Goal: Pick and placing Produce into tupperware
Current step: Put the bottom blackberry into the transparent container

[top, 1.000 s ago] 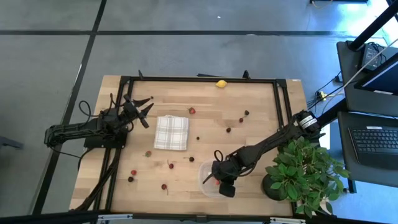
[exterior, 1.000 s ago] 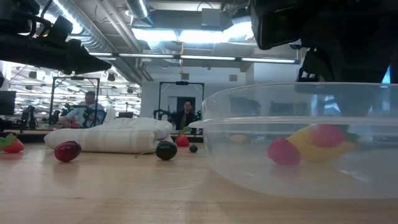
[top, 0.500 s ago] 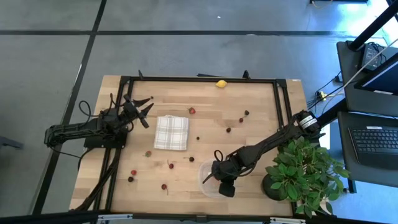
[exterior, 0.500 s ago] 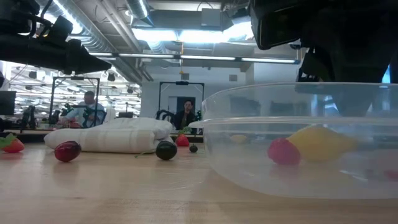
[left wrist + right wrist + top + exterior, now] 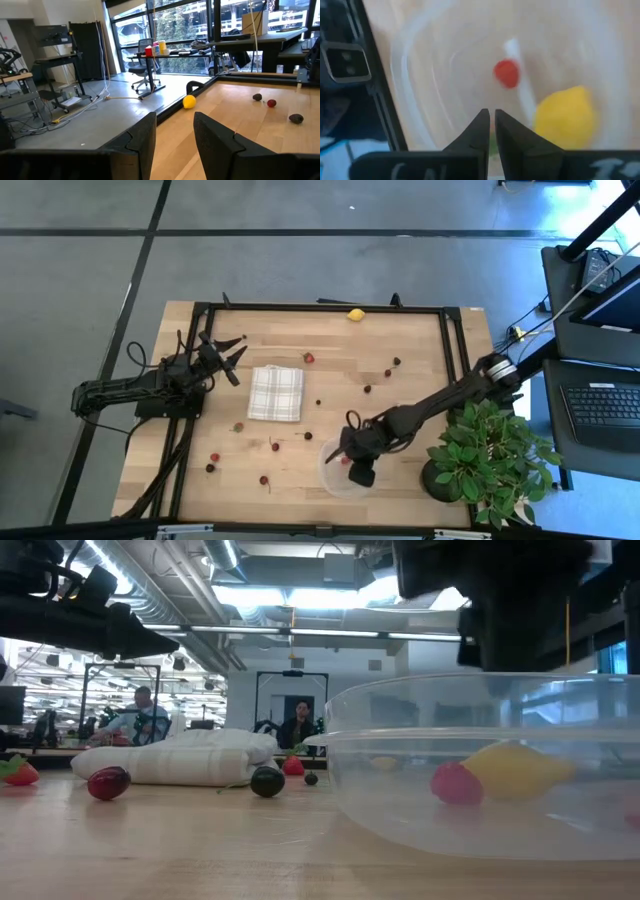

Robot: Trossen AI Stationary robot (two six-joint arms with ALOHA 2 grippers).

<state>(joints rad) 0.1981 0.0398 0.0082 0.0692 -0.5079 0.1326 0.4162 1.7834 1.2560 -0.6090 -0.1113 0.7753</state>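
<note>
Right gripper (image 5: pixel 358 468) hovers above clear shallow rounded-square plastic tupperware (image 5: pixel 330 476) at the table's 6 o'clock edge, fingers (image 5: pixel 481 131) nearly closed, holding nothing. Inside: yellow lemon-like fruit (image 5: pixel 566 116) and small red berry (image 5: pixel 507 73). Left gripper (image 5: pixel 233 356) waits at 9 o'clock, fingers apart, empty. Open wooden tabletop (image 5: pixel 400 340) toward 12 o'clock; second yellow lemon (image 5: pixel 356 314) at that edge. White-and-grey checked cloth (image 5: pixel 275 392) near centre.

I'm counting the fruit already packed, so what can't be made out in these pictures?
- High view: the right end effector covers most of the clear plastic container.
- Right wrist view: blurred; only a red berry, yellow lemon-like fruit and a bit of green by the fingertips show.
- Low view: the container's right part is cut off.
</note>
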